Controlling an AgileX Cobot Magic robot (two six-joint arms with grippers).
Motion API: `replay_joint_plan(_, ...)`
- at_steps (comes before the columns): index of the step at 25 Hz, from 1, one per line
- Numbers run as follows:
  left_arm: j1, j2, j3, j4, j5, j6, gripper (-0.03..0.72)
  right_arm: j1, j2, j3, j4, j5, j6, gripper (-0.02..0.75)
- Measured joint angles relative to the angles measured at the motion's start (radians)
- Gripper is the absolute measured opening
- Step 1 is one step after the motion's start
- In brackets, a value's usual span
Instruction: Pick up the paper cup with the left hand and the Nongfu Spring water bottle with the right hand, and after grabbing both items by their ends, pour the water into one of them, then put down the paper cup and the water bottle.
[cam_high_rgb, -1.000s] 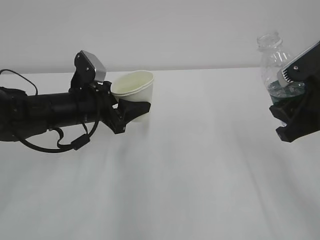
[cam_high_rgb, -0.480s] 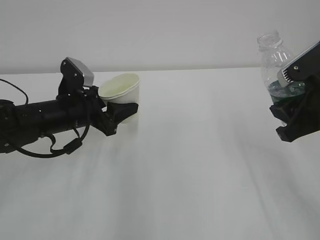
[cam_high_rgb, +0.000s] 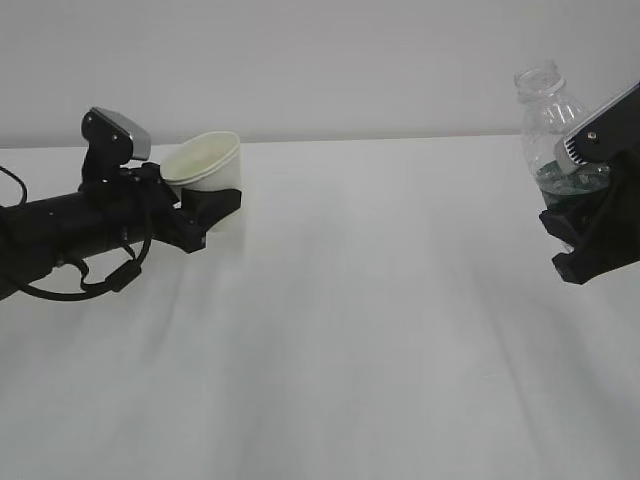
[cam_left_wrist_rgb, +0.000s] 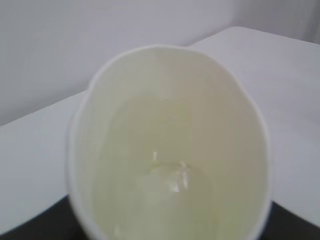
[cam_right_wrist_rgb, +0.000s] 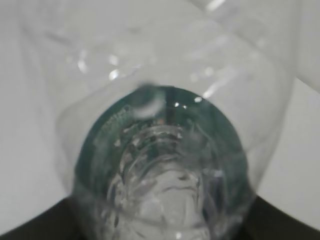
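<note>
Paper cup (cam_high_rgb: 207, 172) sits clamped between left hand (cam_high_rgb: 205, 212) jaws, tilted; wrist view shows water (cam_left_wrist_rgb: 172, 180) pooled at its bottom. Right hand (cam_high_rgb: 580, 235) jaws grip Nongfu Spring water bottle (cam_high_rgb: 550, 120) upright at its lower end; table (cam_high_rgb: 380, 330) below.

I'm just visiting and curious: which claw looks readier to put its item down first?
Probably the left claw: its paper cup sits low near the table, while the right claw holds the water bottle higher.

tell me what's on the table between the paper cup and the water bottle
Nothing: the exterior view shows only bare white table between the paper cup and the water bottle.
</note>
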Motion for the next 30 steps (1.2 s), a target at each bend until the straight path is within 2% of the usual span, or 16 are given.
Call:
replay_joint_plan(7,0.023,0.0,0.096,-0.087,-0.069,0.083,0.4,0.0,0.0,0.0,0.0,0.0,0.0,0.366)
replay_joint_plan(13,0.03,-0.001,0.182,-0.256,-0.157,0.178,0.4,0.0,0.0,0.0,0.0,0.0,0.002,0.366)
replay_joint_plan(24,0.031,-0.008,0.198,-0.349,-0.159,0.229,0.4,0.0,0.0,0.0,0.0,0.0,0.002,0.366)
replay_joint_plan(30,0.031,-0.008,0.253,-0.477,-0.159,0.271,0.399,0.0,0.0,0.0,0.0,0.0,0.002,0.366)
